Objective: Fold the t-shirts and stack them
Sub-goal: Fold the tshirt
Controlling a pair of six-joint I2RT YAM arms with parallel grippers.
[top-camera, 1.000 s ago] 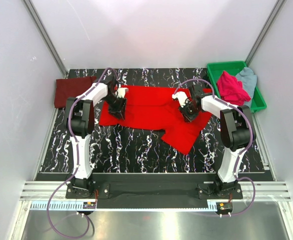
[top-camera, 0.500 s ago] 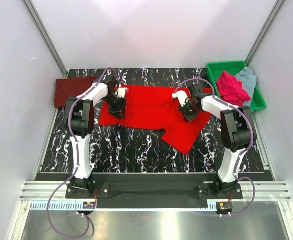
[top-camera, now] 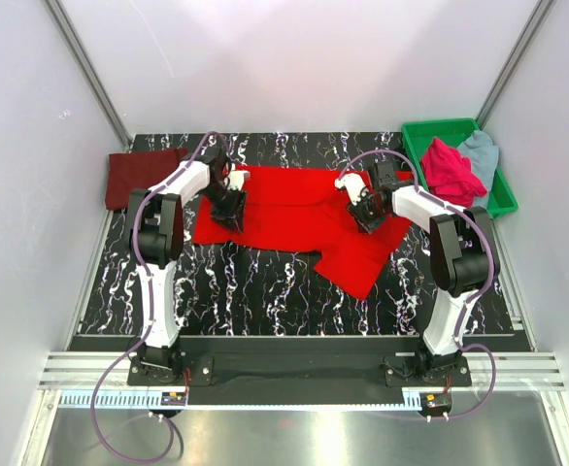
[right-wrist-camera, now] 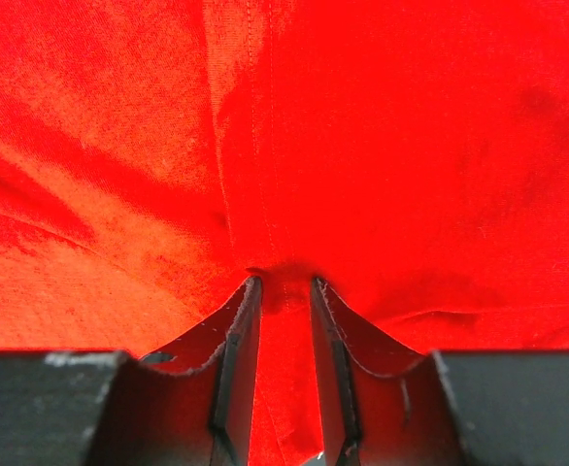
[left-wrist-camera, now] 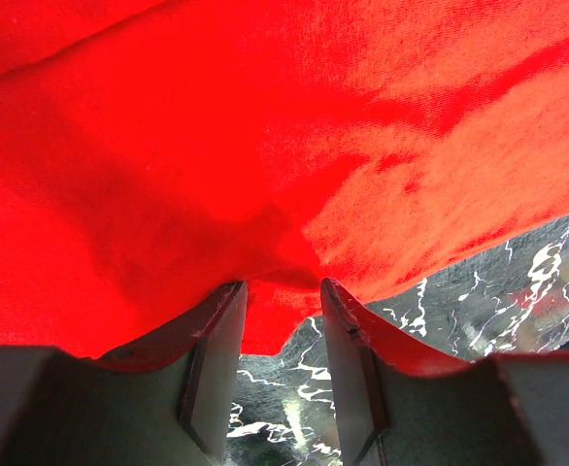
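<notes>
A bright red t-shirt [top-camera: 294, 209] lies spread across the middle of the table, with one flap reaching toward the front right. My left gripper [top-camera: 228, 216] presses down on its left edge. Its jaws stand apart with a ruck of red cloth [left-wrist-camera: 275, 243] at the fingertips [left-wrist-camera: 234, 291] and bare table showing between them. My right gripper [top-camera: 366, 217] bears on the shirt's right part, open, with a seam of red cloth [right-wrist-camera: 265, 146] running into the gap. A dark maroon t-shirt [top-camera: 139, 175] lies folded at the back left. The magenta-pink t-shirt [top-camera: 451, 170] and the pale grey-blue one [top-camera: 483, 150] lie crumpled in the tray.
A green plastic tray [top-camera: 440, 126] stands at the back right corner. The table top [top-camera: 265, 282] is black marble-patterned, with white walls close on both sides and behind.
My right gripper has shifted a little toward the back and its jaws have widened slightly. The left arm has not moved.
</notes>
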